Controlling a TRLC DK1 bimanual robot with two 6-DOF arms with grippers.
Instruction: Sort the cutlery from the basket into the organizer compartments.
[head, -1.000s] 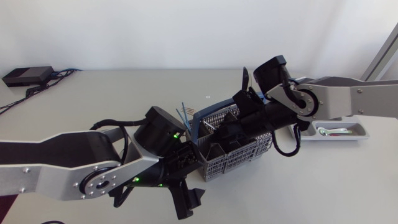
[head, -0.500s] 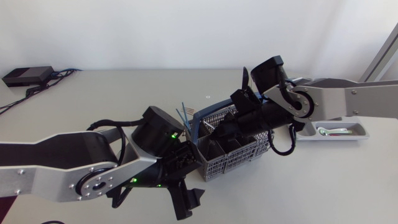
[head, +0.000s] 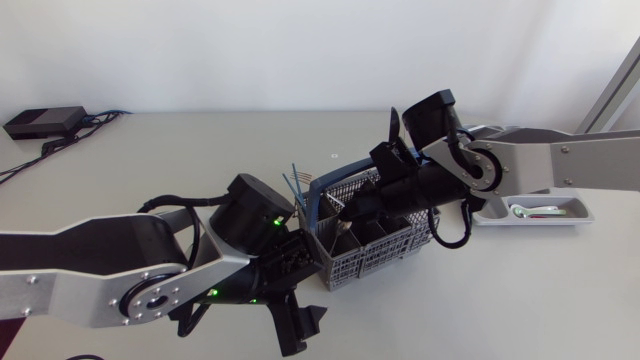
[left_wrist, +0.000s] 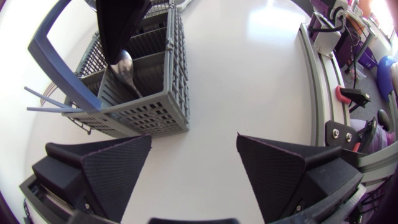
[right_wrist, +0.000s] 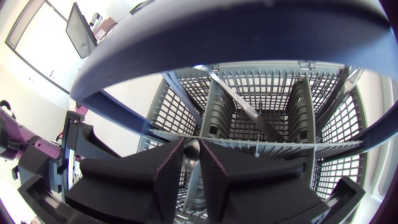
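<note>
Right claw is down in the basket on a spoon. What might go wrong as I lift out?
The spoon sits only between the right claw's tips, so it may slip or swing. The basket's handle arches beside the claw; a lift may snag it and drag the basket. The left claw is open beside the basket, not holding it.

a pale grey table (head: 150, 150) carries a grey mesh cutlery basket (head: 375, 258) with a blue handle (head: 316, 195) near its middle, a shallow white organizer (head: 585, 212) well apart toward the right edge, and a flat black box (head: 45, 121) at the far left corner, dark cables (head: 105, 116) trailing beside it.
</note>
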